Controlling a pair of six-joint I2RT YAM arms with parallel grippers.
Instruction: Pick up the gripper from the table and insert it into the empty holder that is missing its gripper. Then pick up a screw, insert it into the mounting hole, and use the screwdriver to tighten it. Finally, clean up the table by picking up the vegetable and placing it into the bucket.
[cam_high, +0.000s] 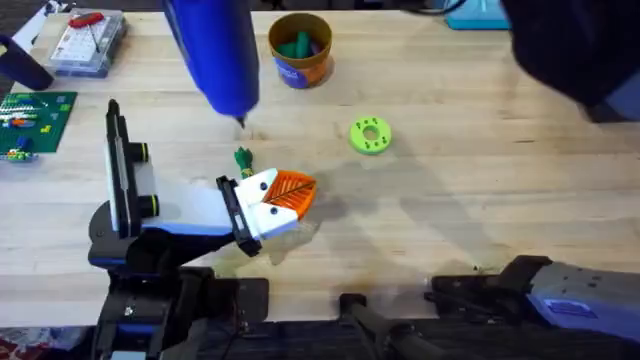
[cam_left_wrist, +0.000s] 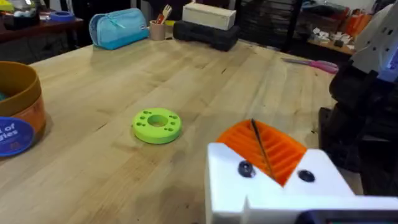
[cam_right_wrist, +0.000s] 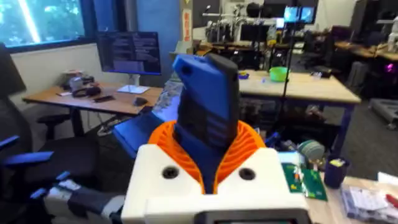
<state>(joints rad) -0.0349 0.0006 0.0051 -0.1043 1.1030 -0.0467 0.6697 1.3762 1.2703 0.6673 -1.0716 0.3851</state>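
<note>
Spanning the whole overhead view, the plank-grained table (cam_high: 480, 200) carried everything else. Next in size was the blue power screwdriver (cam_high: 215, 55), hanging bit-down at about 10 o'clock from the lime-green disc (cam_high: 357, 137). The right gripper (cam_right_wrist: 208, 155) pinched its thick body between the orange ribbed pads. It looked stiff and fairly heavy, with a smooth casing, so a grip around the middle of the barrel, as here, seemed safest against tilting.

The orange-brown bucket (cam_high: 300, 66) stood at 11 o'clock from the disc, upright, with something green already inside. It was probably light and easy to tip.

The left gripper (cam_high: 290, 192) lay low over the table at 8 o'clock from the disc, its pads looking pressed together with nothing between them.

The disc lay flat and alone, rigid and likely light enough to slide under the bit. One small hole (cam_left_wrist: 145, 116) in its ring could have been the mounting hole, though I could not tell which one was meant.

Smallest was the toy vegetable (cam_high: 243, 158), on the table just below the bit tip and at 10 o'clock from the left gripper. Being tiny and light, it was best taken by its body rather than its leafy top.
</note>
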